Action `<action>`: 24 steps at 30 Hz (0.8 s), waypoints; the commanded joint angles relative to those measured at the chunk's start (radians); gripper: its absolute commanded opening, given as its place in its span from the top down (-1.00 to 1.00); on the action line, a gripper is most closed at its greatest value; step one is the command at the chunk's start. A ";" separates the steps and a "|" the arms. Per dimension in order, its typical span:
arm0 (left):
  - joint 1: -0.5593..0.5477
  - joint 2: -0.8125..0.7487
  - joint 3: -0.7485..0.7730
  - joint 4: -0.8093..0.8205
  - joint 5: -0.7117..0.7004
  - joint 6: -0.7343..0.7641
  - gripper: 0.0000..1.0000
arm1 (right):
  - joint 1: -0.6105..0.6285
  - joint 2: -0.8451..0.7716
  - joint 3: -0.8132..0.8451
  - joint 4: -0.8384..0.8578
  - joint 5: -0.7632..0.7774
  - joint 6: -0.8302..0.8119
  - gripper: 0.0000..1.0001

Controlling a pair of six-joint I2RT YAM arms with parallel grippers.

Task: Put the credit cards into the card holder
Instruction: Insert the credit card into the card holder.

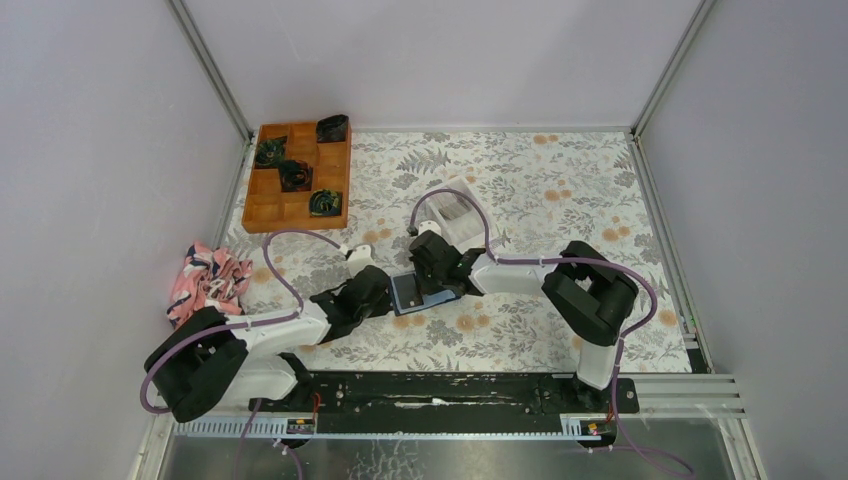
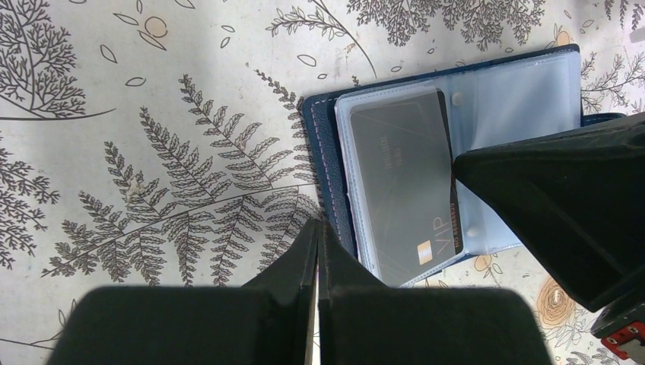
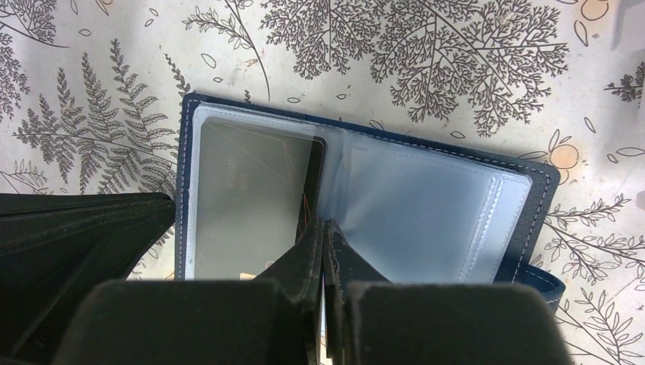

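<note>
The card holder (image 1: 411,292) lies open and flat on the flower-printed tabletop (image 1: 560,200), its navy cover underneath and its clear sleeves facing up. One dark credit card (image 2: 399,190) sits inside the sleeve on the holder's left half. It lies flat, and a small gold chip shows near its lower end. The sleeves on the holder's right half look pale and hold nothing that can be made out.

The left hand (image 2: 317,228) rests just beside the holder's left edge. Its fingers are pressed together with only a hairline between them, and they grip nothing. Its tips are at or just off the navy border; whether they touch it cannot be told.

The right hand (image 3: 323,228) is over the holder's middle fold, with its tips at the right edge of the dark card. Its fingers are also closed against each other. A thin pale sliver shows in the slit between them, and whether that is a pinched sleeve leaf cannot be told.

Just beyond the holder stands a white open box (image 1: 458,215). Farther beyond it and to its left is an orange compartment tray (image 1: 265,210) with dark items in some cells. Well to the holder's left lies a pink patterned cloth (image 1: 210,280).
</note>
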 commanded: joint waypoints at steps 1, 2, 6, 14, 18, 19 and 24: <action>-0.024 0.024 0.008 0.007 0.030 -0.021 1.00 | 0.038 0.001 0.038 -0.022 -0.035 0.021 1.00; -0.025 0.023 0.010 0.006 0.028 -0.021 1.00 | 0.039 0.000 0.041 -0.026 -0.030 0.021 1.00; -0.025 0.012 0.010 0.002 0.021 -0.022 1.00 | 0.040 -0.018 0.047 -0.052 0.005 0.006 0.86; -0.027 0.006 0.021 0.041 0.035 -0.027 1.00 | 0.040 -0.057 0.062 -0.105 0.078 -0.028 0.53; -0.028 0.005 0.023 0.049 0.037 -0.029 1.00 | 0.040 -0.090 0.056 -0.100 0.100 -0.058 0.38; -0.027 0.003 0.022 0.050 0.037 -0.029 1.00 | 0.040 -0.103 0.052 -0.099 0.110 -0.063 0.35; -0.027 -0.003 0.027 0.051 0.035 -0.027 1.00 | 0.041 -0.164 0.038 -0.122 0.163 -0.094 0.24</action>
